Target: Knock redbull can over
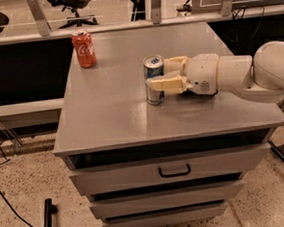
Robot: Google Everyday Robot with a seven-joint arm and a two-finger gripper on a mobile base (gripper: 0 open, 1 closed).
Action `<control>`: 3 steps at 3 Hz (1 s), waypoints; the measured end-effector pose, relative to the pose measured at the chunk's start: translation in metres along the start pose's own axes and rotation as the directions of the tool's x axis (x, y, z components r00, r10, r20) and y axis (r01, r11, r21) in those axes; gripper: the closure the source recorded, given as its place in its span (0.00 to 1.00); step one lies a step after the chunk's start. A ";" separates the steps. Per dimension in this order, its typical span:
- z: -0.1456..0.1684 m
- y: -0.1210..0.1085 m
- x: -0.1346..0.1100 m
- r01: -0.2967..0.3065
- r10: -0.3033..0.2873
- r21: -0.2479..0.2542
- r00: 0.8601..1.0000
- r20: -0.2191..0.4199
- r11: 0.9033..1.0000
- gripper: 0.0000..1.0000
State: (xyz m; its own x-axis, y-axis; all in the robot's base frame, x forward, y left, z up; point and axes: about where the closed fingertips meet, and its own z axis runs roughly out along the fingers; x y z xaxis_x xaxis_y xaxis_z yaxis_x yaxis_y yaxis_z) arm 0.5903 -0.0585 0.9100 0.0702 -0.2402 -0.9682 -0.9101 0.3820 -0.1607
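Note:
The redbull can [153, 68], slim, blue and silver, stands upright near the middle of the grey cabinet top [112, 107]. My gripper [158, 73] reaches in from the right at the can's height. Its cream fingers [171, 83] stand on either side of the can. The near finger lies across the can's front and the far finger sits behind its right side. The fingers look closed against the can. The white arm [236, 73] extends to the right edge of the view.
A red Coca-Cola can [83, 48] stands upright at the far left corner of the top. The cabinet has drawers below with a black handle [174, 171]. Office chairs and a metal rail stand behind. Cables lie on the floor at the left.

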 end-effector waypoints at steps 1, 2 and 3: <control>0.002 0.001 -0.001 0.001 -0.001 -0.004 1.000 0.001 1.000 1.00; 0.002 0.001 -0.001 0.001 -0.001 -0.005 1.000 0.001 1.000 1.00; 0.004 0.000 -0.009 0.011 -0.011 -0.007 1.000 -0.007 1.000 1.00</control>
State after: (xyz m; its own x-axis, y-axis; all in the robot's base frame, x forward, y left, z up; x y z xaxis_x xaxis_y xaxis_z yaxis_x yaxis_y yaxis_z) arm 0.5914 -0.0528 0.9177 0.0775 -0.2504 -0.9650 -0.9120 0.3732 -0.1700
